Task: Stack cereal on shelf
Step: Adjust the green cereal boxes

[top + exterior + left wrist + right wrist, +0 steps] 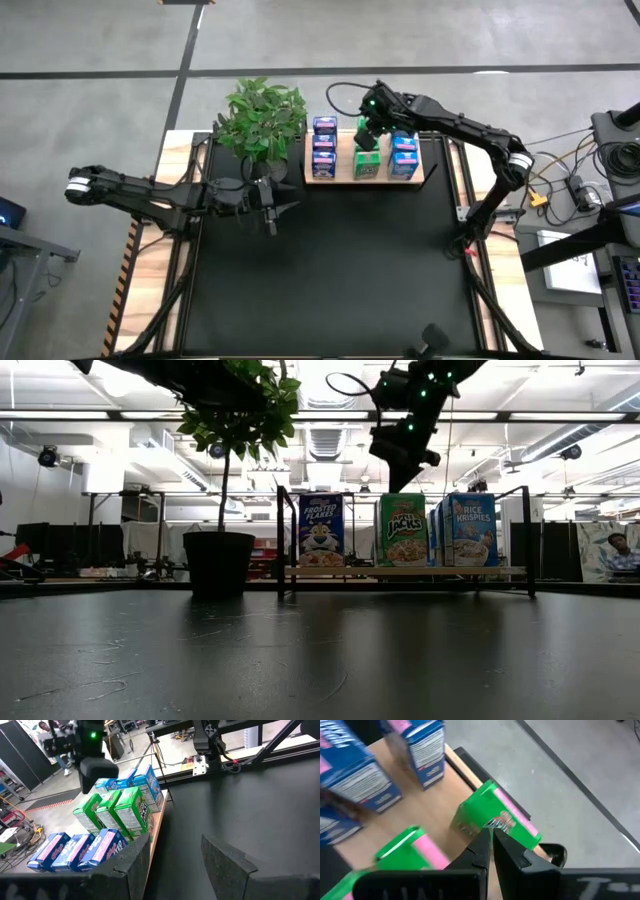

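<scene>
— Matte black mat (330, 270), scuffed up close in the low view; pale wooden shelf (340, 178) upper centre.
— Cardboard cereal boxes (324, 146) standing in three rows there.
— Right gripper (491, 831)?
— Above the green row, fingertips pinched together.
— Left gripper (175, 851) gapes wide beside the leafy plant (262, 117).

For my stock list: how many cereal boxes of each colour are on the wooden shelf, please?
Dark blue boxes: 3
Green boxes: 3
Light blue boxes: 3
Total: 9 boxes on the shelf
</scene>
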You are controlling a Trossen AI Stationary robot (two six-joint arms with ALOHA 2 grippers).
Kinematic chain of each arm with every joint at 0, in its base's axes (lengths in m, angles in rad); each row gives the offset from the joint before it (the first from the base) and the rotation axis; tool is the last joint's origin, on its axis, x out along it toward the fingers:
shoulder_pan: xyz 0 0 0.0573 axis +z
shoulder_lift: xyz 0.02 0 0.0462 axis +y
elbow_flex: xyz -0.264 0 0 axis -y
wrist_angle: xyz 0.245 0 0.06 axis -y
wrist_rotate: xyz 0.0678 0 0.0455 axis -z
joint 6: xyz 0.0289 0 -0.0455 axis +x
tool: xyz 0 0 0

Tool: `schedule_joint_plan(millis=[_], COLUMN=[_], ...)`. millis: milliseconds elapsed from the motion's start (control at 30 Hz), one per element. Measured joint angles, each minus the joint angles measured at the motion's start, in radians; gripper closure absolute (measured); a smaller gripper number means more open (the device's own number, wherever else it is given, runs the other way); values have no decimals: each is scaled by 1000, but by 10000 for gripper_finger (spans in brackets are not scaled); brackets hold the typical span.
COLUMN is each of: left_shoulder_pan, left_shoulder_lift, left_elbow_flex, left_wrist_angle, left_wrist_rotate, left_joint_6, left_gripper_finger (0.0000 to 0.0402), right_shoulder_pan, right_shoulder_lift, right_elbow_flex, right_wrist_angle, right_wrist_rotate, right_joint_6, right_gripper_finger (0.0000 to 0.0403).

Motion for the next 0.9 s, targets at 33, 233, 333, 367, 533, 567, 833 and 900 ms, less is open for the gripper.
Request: schedule_joint_plan(millis=[33,233,333,367,533,567,833,900], left_shoulder_pan=[0,0,0,0,0,0,0,0], left_shoulder_lift=[0,0,0,0,0,0,0,0], left_elbow_flex=[0,0,0,0,0,0,0,0], left_wrist_angle=[0,-4,-5,-6,-6,-6,-5,-5], left_wrist_rotate=[0,0,0,0,0,0,0,0], left_joint_6=[0,3,9,13,24,26,43,43], left_gripper_finger=[241,241,241,241,241,241,241,241], right_shoulder_pan=[-8,-27,-29,-29,-28,-28,-28,-28], right_shoulder_lift=[7,50,69,73,76,76,75,75], right_elbow_flex=[0,0,0,0,0,0,0,0], right_wrist_angle=[10,48,49,49,49,49,50,56], right_wrist_rotate=[0,-1,-1,-1,-2,-4,-29,-41], right_joint_6=[-3,-27,-27,-27,-1,9,19,26], right_gripper_finger=[390,390,390,390,390,390,390,390])
